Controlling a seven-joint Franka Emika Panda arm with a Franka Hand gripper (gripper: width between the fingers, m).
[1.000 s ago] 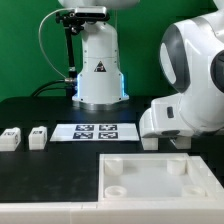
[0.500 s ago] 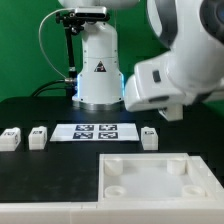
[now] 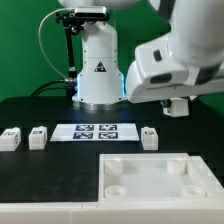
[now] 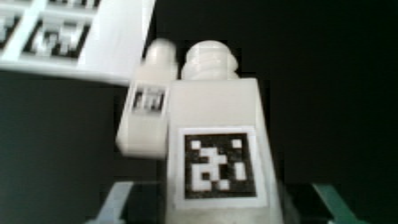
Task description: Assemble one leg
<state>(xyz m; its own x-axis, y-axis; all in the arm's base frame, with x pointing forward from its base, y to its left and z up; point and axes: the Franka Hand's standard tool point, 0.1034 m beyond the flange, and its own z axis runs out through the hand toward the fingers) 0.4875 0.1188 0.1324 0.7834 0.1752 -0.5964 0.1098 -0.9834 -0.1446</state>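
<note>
Bare counter (image 3: 30,108) runs between the robot base (image 3: 98,70) and the marker board (image 3: 95,131). Blocking low passes: first leg (image 3: 10,138) and second leg (image 3: 38,136) near the exterior view's left edge, third leg (image 3: 150,137) beside the marker board, white board (image 3: 150,178) along the front edge. The held leg (image 4: 217,110), clamped in the jaws, hangs above the counter.

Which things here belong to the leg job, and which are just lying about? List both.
Job in hand:
- the leg, held between the fingers
- the white board with corner sockets, probably where it goes

Lying about:
- three loose legs
- the marker board
</note>
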